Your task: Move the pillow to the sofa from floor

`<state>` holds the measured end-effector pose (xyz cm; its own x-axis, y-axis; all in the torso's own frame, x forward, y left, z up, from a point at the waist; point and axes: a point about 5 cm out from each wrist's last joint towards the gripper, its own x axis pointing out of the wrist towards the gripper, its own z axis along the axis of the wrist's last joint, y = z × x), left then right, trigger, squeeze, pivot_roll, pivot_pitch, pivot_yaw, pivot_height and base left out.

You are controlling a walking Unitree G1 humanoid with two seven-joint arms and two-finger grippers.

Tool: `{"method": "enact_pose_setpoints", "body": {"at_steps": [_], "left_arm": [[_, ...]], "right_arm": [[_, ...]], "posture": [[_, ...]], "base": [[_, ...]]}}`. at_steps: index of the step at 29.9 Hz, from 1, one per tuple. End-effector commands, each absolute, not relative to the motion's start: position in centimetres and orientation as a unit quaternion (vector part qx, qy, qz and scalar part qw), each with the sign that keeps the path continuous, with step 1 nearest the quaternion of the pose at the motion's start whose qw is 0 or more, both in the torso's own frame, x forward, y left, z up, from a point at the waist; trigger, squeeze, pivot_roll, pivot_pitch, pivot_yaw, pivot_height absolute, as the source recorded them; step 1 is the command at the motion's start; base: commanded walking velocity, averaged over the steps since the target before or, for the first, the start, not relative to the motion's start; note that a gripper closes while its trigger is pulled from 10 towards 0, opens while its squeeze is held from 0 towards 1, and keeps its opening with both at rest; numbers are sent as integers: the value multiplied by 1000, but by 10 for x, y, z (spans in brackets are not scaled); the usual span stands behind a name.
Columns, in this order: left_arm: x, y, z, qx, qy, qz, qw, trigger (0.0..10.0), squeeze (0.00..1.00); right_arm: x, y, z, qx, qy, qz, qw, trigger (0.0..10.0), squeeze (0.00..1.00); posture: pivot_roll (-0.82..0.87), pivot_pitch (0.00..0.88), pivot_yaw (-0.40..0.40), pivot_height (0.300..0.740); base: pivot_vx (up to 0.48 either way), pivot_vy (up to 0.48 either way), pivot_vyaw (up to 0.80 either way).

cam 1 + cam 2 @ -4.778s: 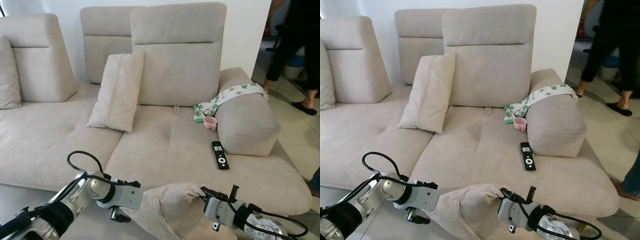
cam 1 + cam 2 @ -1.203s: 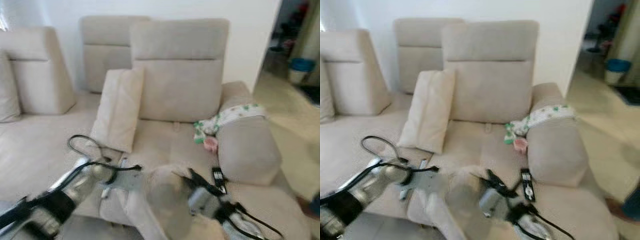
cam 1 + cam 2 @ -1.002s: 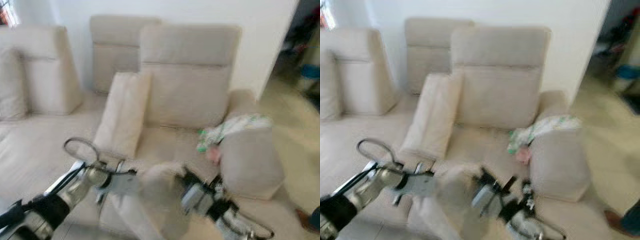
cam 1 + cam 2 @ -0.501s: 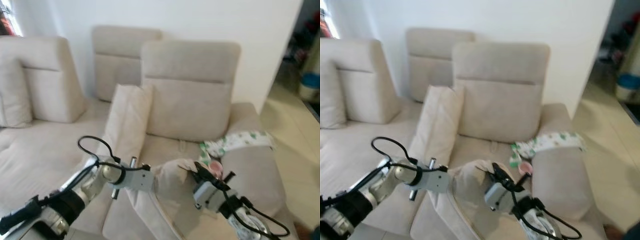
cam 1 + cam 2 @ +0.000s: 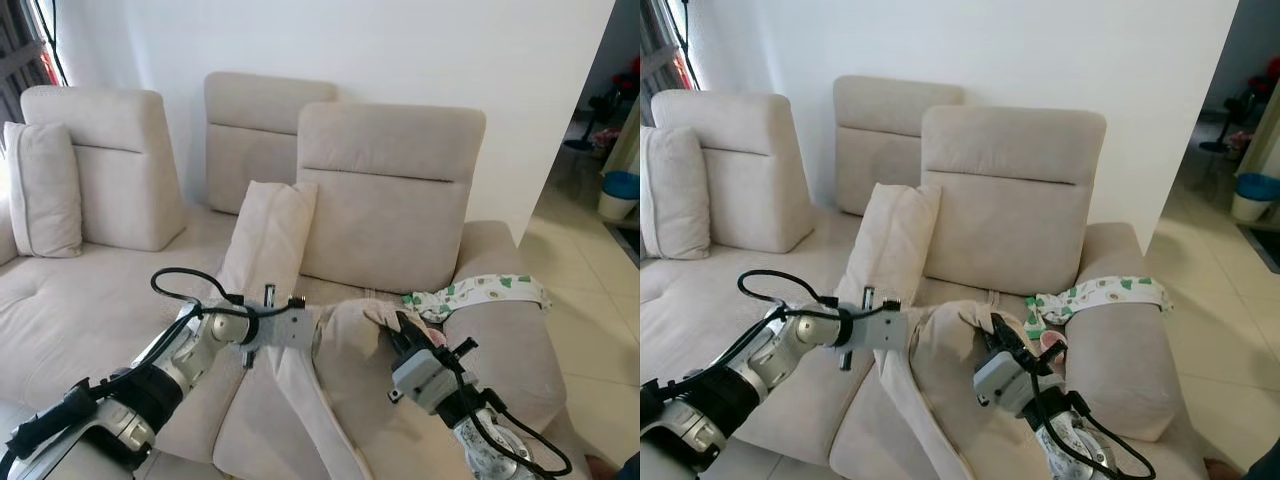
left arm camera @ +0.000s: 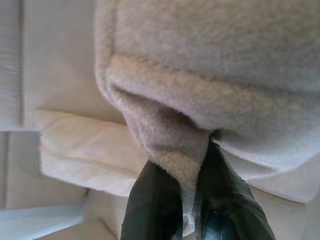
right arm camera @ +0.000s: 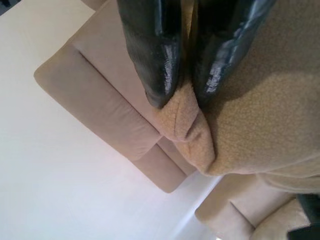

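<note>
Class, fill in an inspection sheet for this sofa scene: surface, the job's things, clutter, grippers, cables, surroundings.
Surface: beige sofa, seat partly bare.
Job's things: pillow held up over the seat between both grippers.
Clutter: second pillow leaning on the backrest; third pillow at the far left; patterned cloth draped over the armrest.
Grippers: left gripper shut on a pillow corner; right gripper shut on another corner.
Cables: black cable looped above the left arm.
Surroundings: white wall; tiled floor.

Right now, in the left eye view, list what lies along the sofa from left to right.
Small cushion → leaning pillow → held pillow → patterned cloth → padded armrest.
</note>
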<state>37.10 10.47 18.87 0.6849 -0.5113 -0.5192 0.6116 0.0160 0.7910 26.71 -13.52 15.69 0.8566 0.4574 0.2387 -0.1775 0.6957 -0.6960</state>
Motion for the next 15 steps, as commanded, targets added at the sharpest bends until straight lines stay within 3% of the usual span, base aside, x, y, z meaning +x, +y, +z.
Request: {"method": "enact_pose_setpoints", "body": {"at_steps": [1,10,15], "left_arm": [[371,89,204,565,-2,-400,722,10000,0],[368,84,197,547,1,-413,728,10000,0],[365,74,193,515,-7,-413,751,10000,0]], "right_arm": [[264,-125,158,-340,-209,200,895,10000,0],[263,-124,152,-329,-198,199,902,10000,0],[264,-125,152,-317,-195,186,910,10000,0]], "posture": [[-155,0,28,740],[-151,0,31,740],[-148,0,35,740]], "base": [[0,0,0],[0,0,0],[0,0,0]]}}
